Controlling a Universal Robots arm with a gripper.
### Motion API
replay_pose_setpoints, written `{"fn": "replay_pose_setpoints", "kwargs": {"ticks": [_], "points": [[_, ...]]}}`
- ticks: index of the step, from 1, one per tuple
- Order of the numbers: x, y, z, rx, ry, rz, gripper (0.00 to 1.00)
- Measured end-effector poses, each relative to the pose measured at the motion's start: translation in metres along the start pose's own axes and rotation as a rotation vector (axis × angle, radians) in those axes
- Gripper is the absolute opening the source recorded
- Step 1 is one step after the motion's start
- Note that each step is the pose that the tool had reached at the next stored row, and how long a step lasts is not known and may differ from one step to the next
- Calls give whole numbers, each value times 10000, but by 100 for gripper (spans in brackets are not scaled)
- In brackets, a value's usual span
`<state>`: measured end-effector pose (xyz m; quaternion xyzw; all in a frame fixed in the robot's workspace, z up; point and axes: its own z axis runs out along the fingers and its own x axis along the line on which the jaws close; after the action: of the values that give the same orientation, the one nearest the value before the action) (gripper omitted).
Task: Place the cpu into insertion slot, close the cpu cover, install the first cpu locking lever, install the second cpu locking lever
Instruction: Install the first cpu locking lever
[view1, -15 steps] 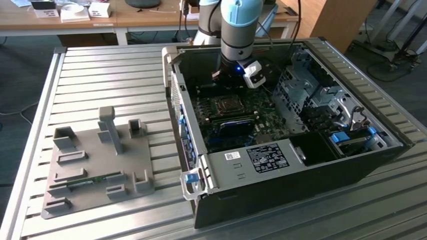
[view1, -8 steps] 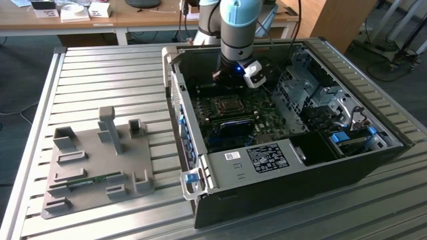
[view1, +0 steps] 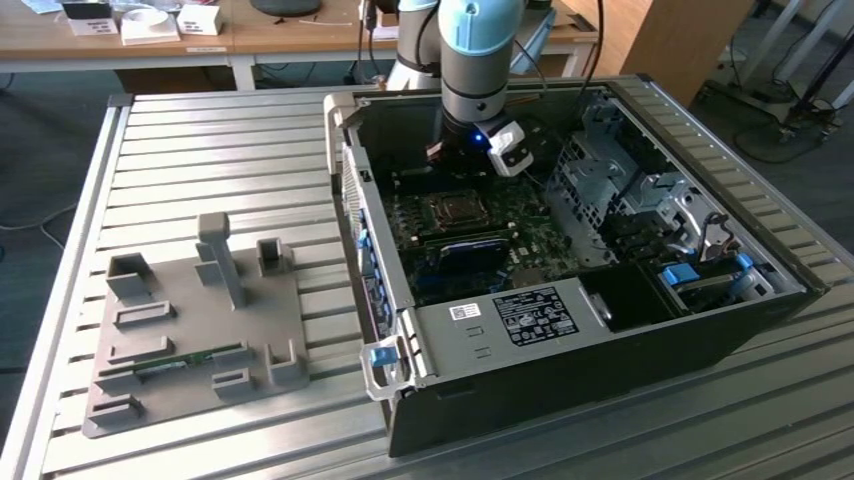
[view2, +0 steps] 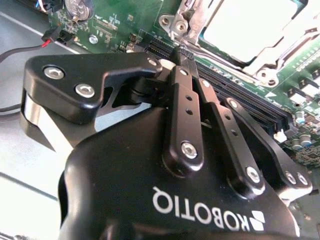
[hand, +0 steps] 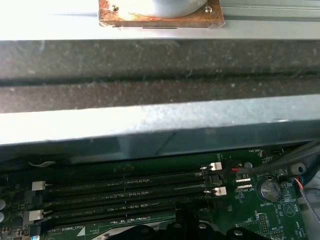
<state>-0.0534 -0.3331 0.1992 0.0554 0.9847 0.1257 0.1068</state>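
Gripper (view2: 181, 51) closed to a single tip, pressing near the socket's corner lever (view2: 187, 20); cpu (view2: 245, 27) already seated beneath cpu cover (view2: 280, 52), motherboard (view1: 467, 240) flat.

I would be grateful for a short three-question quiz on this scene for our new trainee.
1. True or false: the cpu already sits in the socket, with the cpu cover framing it.
2. Multiple choice: in the second wrist view, the tips of the gripper are nearest to A) a corner of the socket, B) the coin battery, C) the loose cable.
3. Fill in: in the exterior view, the grey fixture plate lies on the table to the exterior view's ___ of the computer case.

Key: 1 true; 2 A; 3 left.
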Motion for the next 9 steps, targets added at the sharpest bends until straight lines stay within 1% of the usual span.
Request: {"fn": "replay_pose_setpoints", "kwargs": {"ticks": [2,9], "points": [[0,0,0,-1,-2,0,11],[12,-16,9,-8,-59,-16,11]]}}
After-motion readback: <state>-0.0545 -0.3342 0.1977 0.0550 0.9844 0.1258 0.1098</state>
